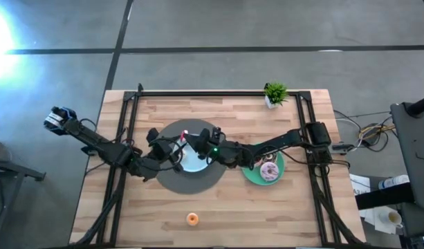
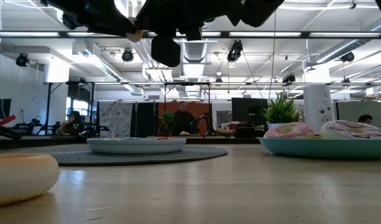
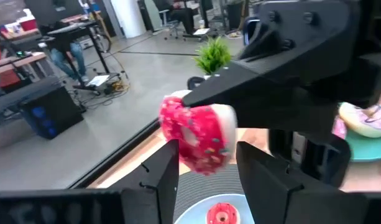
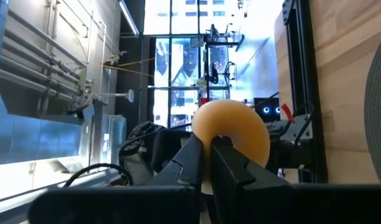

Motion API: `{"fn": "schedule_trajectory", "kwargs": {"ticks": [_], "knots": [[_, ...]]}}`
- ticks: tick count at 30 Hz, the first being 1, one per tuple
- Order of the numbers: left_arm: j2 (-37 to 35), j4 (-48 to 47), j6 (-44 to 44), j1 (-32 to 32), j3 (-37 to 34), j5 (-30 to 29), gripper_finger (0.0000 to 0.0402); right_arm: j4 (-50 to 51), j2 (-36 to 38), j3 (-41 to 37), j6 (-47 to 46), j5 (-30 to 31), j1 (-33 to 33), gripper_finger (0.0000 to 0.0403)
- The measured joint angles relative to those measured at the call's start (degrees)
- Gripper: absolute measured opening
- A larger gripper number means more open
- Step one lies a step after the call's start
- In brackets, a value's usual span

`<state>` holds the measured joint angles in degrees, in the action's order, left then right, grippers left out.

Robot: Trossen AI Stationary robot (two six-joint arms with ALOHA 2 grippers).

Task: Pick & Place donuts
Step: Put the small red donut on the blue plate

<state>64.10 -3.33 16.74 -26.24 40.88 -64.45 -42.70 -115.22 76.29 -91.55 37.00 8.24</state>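
Observation:
A mini donut (image 3: 196,140) with red-pink sprinkled icing and a tan underside (image 4: 234,130) hangs in the air between both grippers, above the light-blue plate (image 1: 192,162). My left gripper (image 3: 206,165) is part open and my right gripper (image 4: 213,155) is shut on it, meeting over the plate (image 2: 135,145). Another red-pink mini donut (image 3: 222,215) lies flat on that plate. An orange mini donut (image 1: 191,219) lies flat on the table near its near edge. Pale sprinkled donuts (image 1: 269,170) sit on the green plate (image 1: 252,174). My left gripper has its two fingers part open just short of the donut's lower rim (image 3: 202,163), one finger (image 3: 165,168) at each side. The donut stands on edge, lifted clear above the plate. My right gripper pinches the ring's wall beside the hole (image 4: 216,142) between its nearly closed fingers (image 4: 196,158), coming level from the table's right, at the tan underside.
The light-blue plate rests on a round grey mat (image 1: 198,181). A small potted plant (image 1: 274,93) stands at the far edge. A black frame (image 1: 132,117) runs along the table's sides. Bare wood lies around the orange donut (image 2: 19,177).

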Motion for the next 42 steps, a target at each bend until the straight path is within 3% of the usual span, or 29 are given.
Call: {"fn": "schedule_trajectory", "kwargs": {"ticks": [9,14,18,23,26,31,36,38,42], "knots": [[-0.15,-0.07,0.06,0.02,0.00,-0.57,0.0129,0.54,0.07,0.00,-0.01,-0.03,0.01,0.0013],[-0.15,-0.14,-0.60,0.00,0.00,-0.35,0.0072,1.58,0.11,0.00,0.32,-2.73,-0.09,0.0020],[-0.15,-0.31,-1.84,0.00,0.00,-0.25,0.0012,2.09,0.15,0.00,1.31,-3.95,-0.11,0.0059],[-0.15,-1.32,-3.23,0.00,-0.09,0.39,0.0003,5.74,1.91,-0.65,5.38,-8.71,-0.53,0.0128],[-0.16,-3.85,-3.20,0.03,-0.09,0.12,0.0002,14.32,5.18,-1.44,9.97,-11.93,-0.70,0.0166],[-0.26,-9.90,-2.90,0.26,0.00,1.39,0.0001,39.94,14.71,-1.48,18.58,-14.33,-0.53,0.0211],[1.06,-11.32,-6.25,2.77,-2.06,14.92,0.0001,60.64,25.30,-1.34,21.80,-10.36,-0.37,0.0230],[2.92,-10.24,-9.23,3.87,-4.15,20.04,0.0001,65.41,28.62,-1.38,22.30,-8.48,-0.19,0.0230],[8.09,-9.30,-14.11,6.05,-6.17,24.85,0.0001,70.32,32.88,-1.42,22.60,-5.53,-0.27,0.0225]]}}
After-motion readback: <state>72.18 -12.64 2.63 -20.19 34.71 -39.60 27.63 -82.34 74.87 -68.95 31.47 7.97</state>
